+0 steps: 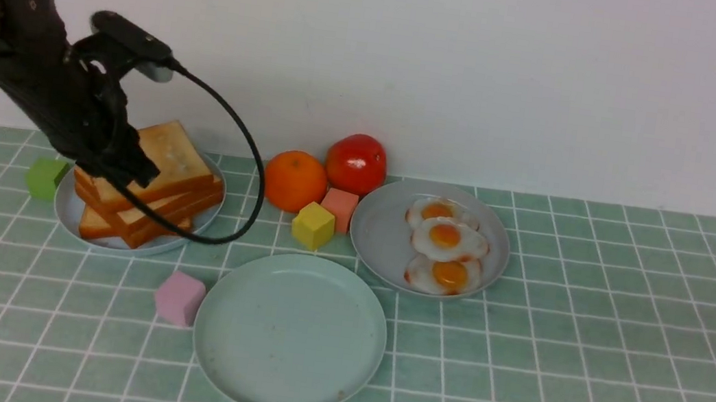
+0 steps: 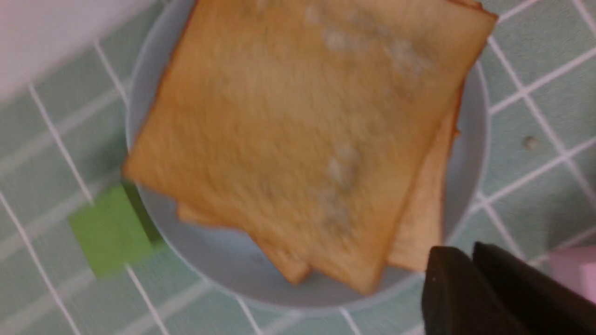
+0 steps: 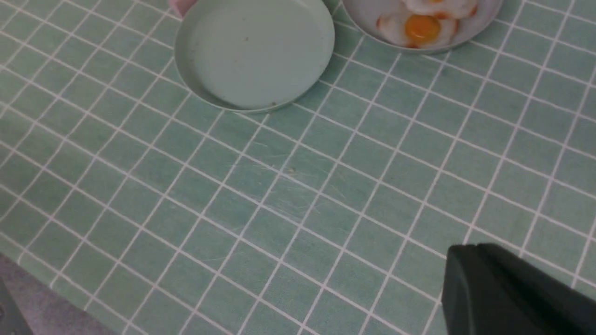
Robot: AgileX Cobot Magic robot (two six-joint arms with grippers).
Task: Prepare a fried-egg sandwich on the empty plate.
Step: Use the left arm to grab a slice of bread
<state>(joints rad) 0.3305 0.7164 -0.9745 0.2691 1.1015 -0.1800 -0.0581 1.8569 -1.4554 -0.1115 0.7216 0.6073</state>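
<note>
The empty plate (image 1: 290, 330) (image 3: 253, 51), mint green, lies bare at the front middle. No fried-egg sandwich is in view. A stack of toast slices (image 1: 160, 182) (image 2: 302, 139) rests on a grey-blue plate (image 1: 69, 211) at the left. Three fried eggs (image 1: 446, 237) (image 3: 421, 28) lie on another grey-blue plate (image 1: 381, 232) to the right. My left gripper (image 1: 130, 167) (image 2: 462, 249) hovers over the near edge of the toast stack, its fingers a narrow gap apart with nothing between them. My right gripper (image 3: 472, 246) is shut and empty above bare tablecloth, nearer than the empty plate, and does not show in the front view.
A green cube (image 1: 45, 177) sits left of the toast plate and a pink cube (image 1: 179, 298) touches the empty plate's left rim. An orange (image 1: 295, 180), a tomato (image 1: 356, 163), a yellow cube (image 1: 312, 225) and a salmon cube (image 1: 340, 207) stand between the two grey-blue plates. The left arm's cable (image 1: 252, 166) loops over the toast plate.
</note>
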